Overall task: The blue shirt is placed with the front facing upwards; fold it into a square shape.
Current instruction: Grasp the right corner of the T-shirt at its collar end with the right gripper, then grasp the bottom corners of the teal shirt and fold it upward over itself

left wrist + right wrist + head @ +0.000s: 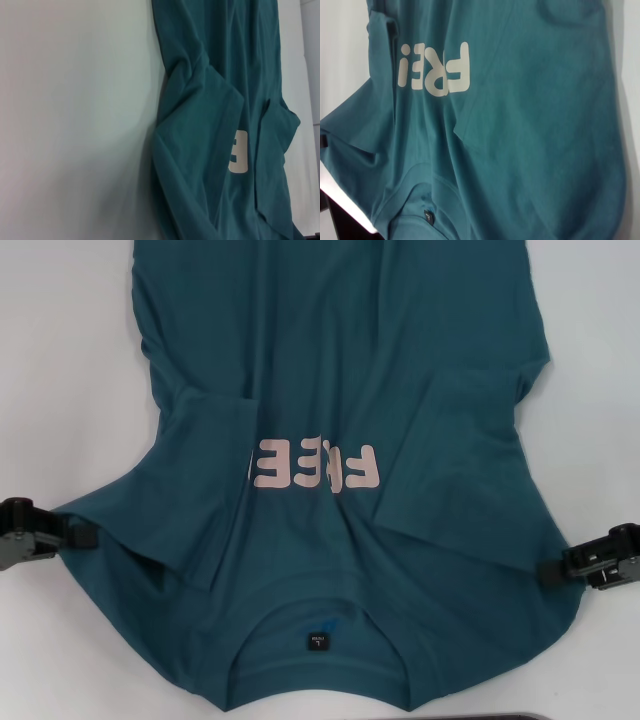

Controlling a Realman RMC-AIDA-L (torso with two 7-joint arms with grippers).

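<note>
**Shirt flat on table, a gripper at each shoulder edge**

Little else around: white table (60,360) on both sides of the shirt (340,370), plus a dark strip (520,717) at the near edge, right of centre. Nothing lying on the cloth or blocking the way to it.

Spread front up, collar near, body running far and out of the head view at the top. Both sleeves already folded inward over the chest: left sleeve (205,425) with its edge just left of the pink letters (315,465), right sleeve (455,455) just short of the letters' right end. Small dark label (317,641) inside the collar, near and central. Wrinkles fanning out from the collar toward both shoulders. Near hem of the collar area close to the table's near edge; little spare room there. Wide bare table left and right of the body farther off, narrowing toward the shoulders, where the cloth flares out widest.

Left gripper (72,532) low at the far-left tip of the left shoulder, touching the cloth edge; whether pinching it or merely beside it, cannot tell. Right gripper (552,570) at the right shoulder edge, likewise at the fabric's rim; fingers' state cannot tell either. Both level with each other, shirt stretched between them, collar nearer than either.
</note>
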